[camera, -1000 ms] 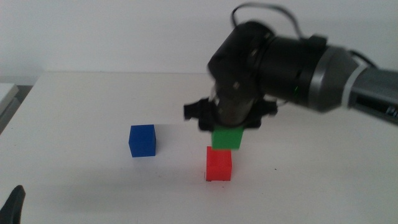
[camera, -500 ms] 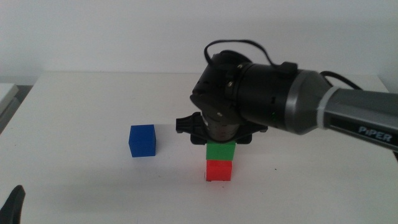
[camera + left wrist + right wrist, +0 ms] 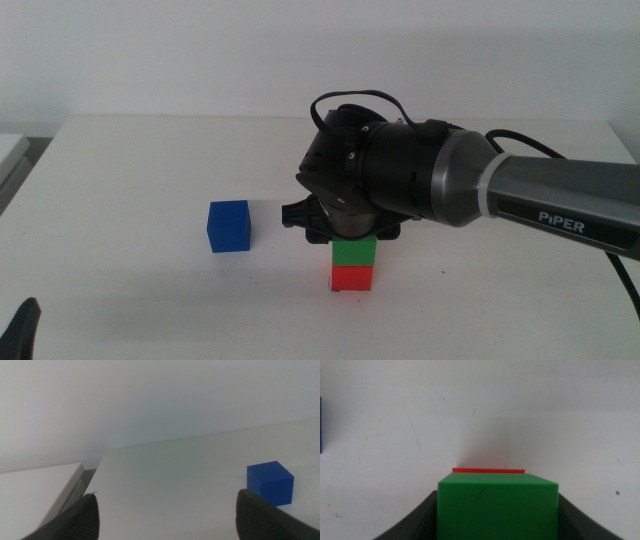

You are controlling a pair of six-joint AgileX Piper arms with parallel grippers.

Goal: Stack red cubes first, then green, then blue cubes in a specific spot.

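Right gripper (image 3: 352,236) has lowered since the earlier frame, jaws clenched on small matte green cube (image 3: 354,252), now seated square, faces level, on small red cube (image 3: 352,278); left gripper (image 3: 165,515) gapes idle.

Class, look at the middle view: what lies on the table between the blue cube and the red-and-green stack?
Nothing: in the middle view, only bare white table separates the blue cube from the red cube carrying the green cube, which the right gripper holds.
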